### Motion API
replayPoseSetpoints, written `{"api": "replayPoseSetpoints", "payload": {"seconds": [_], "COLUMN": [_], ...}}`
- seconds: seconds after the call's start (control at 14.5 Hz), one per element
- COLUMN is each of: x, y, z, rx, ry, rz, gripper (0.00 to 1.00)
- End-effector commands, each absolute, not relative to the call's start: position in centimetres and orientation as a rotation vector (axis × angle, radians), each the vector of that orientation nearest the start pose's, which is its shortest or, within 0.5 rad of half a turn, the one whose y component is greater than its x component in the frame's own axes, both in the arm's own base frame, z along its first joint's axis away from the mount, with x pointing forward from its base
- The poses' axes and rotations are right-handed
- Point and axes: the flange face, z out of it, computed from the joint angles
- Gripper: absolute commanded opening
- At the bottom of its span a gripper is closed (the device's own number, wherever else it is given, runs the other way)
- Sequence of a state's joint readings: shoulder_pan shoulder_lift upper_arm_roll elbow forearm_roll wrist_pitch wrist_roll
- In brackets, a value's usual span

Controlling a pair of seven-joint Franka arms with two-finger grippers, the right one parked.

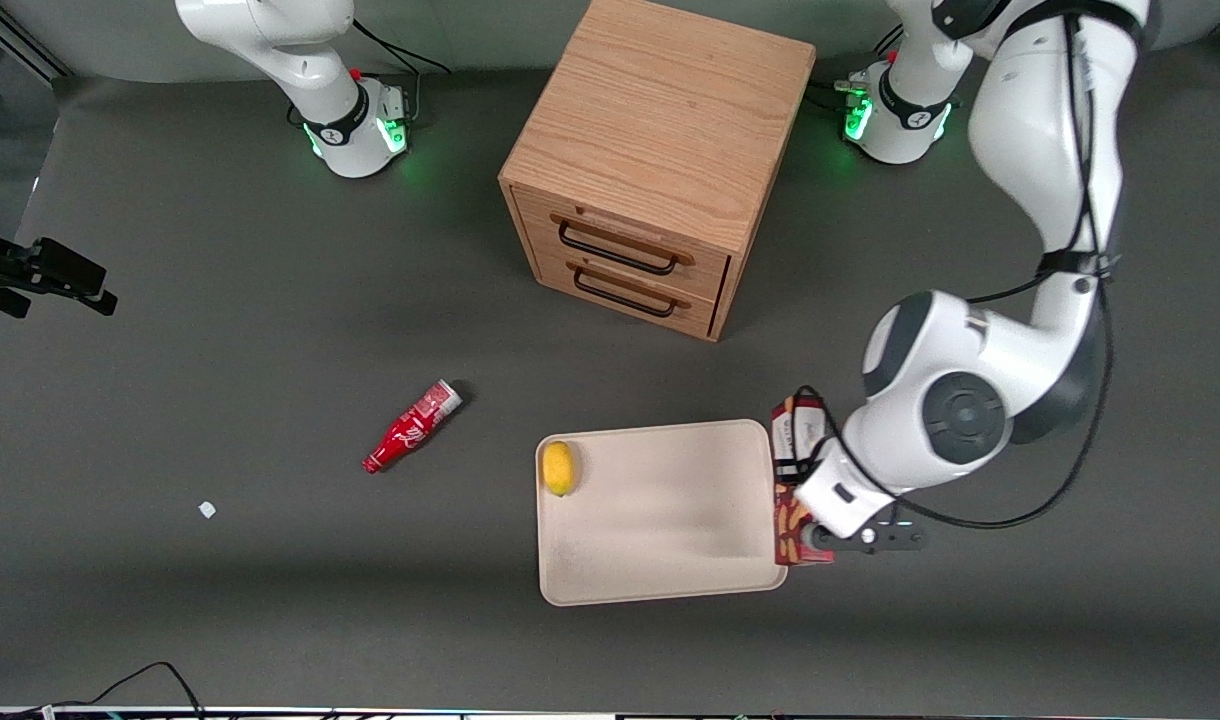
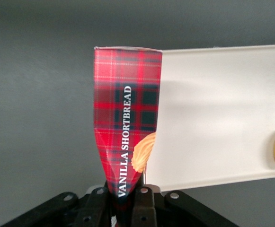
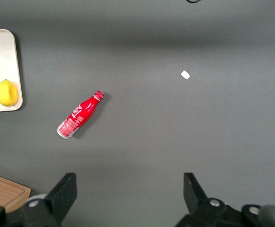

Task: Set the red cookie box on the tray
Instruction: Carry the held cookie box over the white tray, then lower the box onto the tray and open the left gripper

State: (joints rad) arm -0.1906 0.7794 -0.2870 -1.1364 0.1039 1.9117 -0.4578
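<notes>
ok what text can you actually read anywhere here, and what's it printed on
"VANILLA SHORTBREAD": white letters along the tartan side of the red cookie box, held in the left gripper beside the tray.
White script on the red soda bottle: too small to read.
Nothing else carries readable text.

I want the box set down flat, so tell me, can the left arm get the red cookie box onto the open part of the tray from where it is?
Probably yes. The gripper holds the red cookie box at the tray edge; only the lemon occupies it, at the edge toward the parked arm.

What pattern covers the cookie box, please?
Red tartan plaid on the cookie box, held by the gripper; left wrist view.
</notes>
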Motion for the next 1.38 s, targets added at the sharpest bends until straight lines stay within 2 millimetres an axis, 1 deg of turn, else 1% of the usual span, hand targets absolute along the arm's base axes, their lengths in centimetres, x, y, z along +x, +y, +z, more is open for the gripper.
{"api": "replayPoseSetpoints", "payload": {"seconds": [0.0,0.07,0.14,0.21,0.28,0.41,0.48,0.55,0.83,1.03,1.17,1.24,1.31], "x": [70.7,70.3,70.2,69.9,69.8,70.1,70.3,70.3,70.3,70.1,70.2,70.3,70.4], "y": [-30.1,-31.0,-31.0,-31.2,-31.1,-30.6,-30.8,-31.0,-31.0,-31.4,-31.4,-31.3,-31.2], "z": [33.1,32.2,31.2,30.1,29.2,27.7,26.9,26.7,26.0,26.2,26.1,26.4,26.5], "rx": [-3.213,-3.188,-3.174,-3.164,-3.163,-3.179,-3.192,-3.198,-3.194,-3.194,-3.192,-3.193,-3.193], "ry": [-0.135,-0.167,-0.218,-0.223,-0.222,-0.236,-0.242,-0.235,-0.235,-0.227,-0.223,-0.221,-0.225], "rz": [0.008,0.009,0.025,0.05,0.056,0.006,-0.021,-0.039,-0.029,-0.032,-0.037,-0.057,-0.063], "gripper": [0.0,0.0,0.0,0.0,0.0,0.0,0.0,0.0,0.0,0.01,0.82,1.0,1.0]}}
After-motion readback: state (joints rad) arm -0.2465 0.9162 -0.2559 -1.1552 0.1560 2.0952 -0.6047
